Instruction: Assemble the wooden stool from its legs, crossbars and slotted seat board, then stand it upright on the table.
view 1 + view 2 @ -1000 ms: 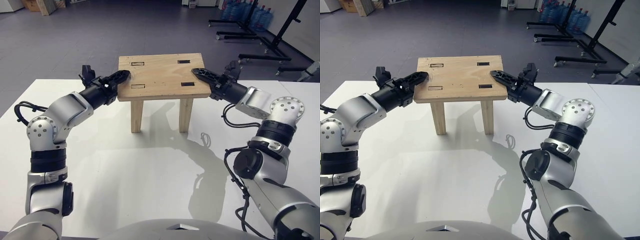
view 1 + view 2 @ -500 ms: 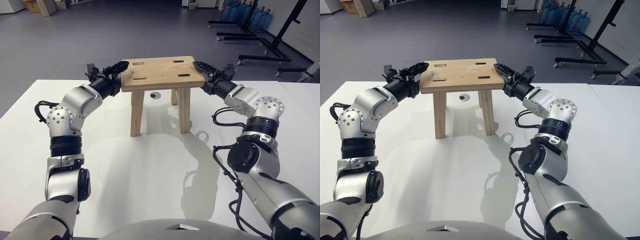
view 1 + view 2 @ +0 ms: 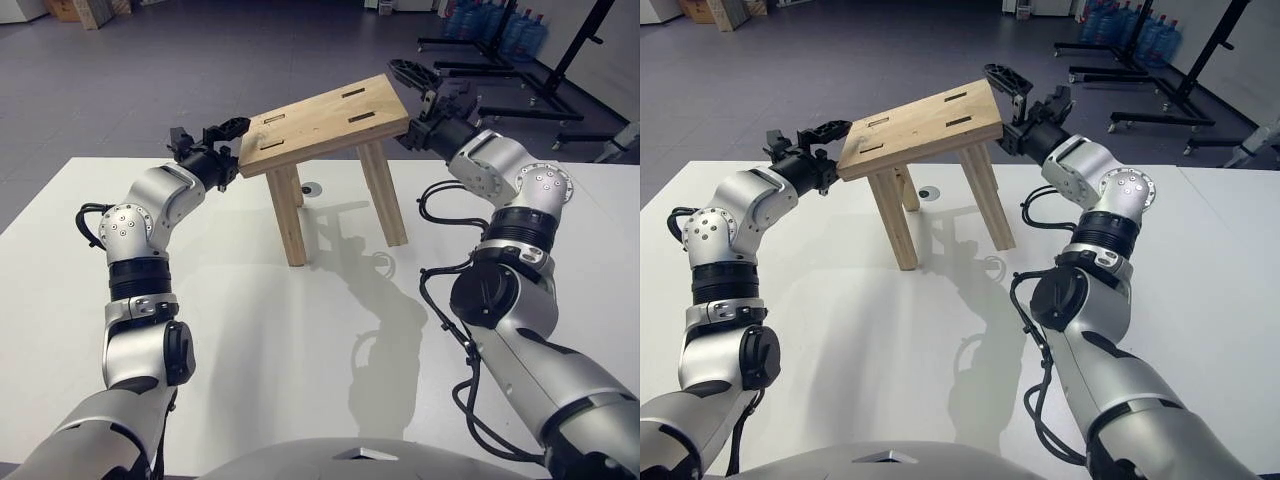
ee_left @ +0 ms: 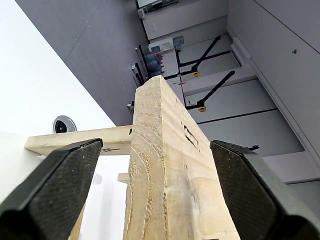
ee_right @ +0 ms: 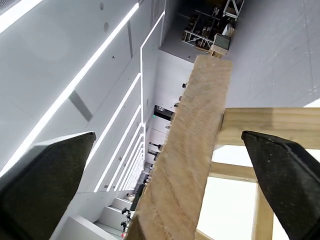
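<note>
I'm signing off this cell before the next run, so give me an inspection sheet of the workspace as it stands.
Surface: white table with a round grommet.
Job's things: wooden stool assembled and tilted, its right end higher; seat board slots face up.
Clutter: none on the table; the loop by the legs is a cable's shadow.
Grippers: left gripper and right gripper open, each straddling an opposite edge of the seat board.
Cables: black cables looped along both arms.
Surroundings: grey floor, black wheeled stands, water bottles.
</note>
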You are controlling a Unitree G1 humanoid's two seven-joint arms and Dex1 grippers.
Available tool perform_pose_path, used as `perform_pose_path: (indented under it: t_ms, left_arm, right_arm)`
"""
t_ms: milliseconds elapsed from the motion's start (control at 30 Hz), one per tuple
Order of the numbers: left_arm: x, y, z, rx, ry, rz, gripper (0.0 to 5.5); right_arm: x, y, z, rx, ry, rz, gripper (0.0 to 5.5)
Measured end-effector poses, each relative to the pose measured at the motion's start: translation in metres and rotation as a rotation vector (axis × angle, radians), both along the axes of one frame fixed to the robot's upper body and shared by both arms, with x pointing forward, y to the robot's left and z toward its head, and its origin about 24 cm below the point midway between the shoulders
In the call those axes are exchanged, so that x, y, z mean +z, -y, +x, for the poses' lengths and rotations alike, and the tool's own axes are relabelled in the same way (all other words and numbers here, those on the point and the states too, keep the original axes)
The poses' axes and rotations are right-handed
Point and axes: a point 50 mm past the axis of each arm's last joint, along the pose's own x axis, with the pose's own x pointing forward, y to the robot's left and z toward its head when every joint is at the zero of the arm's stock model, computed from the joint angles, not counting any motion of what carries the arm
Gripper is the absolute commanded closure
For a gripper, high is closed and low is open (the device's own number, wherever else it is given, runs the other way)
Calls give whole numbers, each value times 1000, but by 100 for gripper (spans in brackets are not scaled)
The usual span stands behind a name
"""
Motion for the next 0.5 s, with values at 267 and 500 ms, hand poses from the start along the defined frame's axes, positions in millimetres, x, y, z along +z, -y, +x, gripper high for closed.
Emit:
perform_pose_path:
  t_ms: [267, 500]
  left_arm:
    - [5, 10, -1, -44, 15, -14, 154]
    - [5, 5, -2, -50, 25, 5, 154]
  right_arm:
    - [-48, -10, -8, 41, -131, -46, 13]
    - [-48, -9, -10, 53, -131, -33, 13]
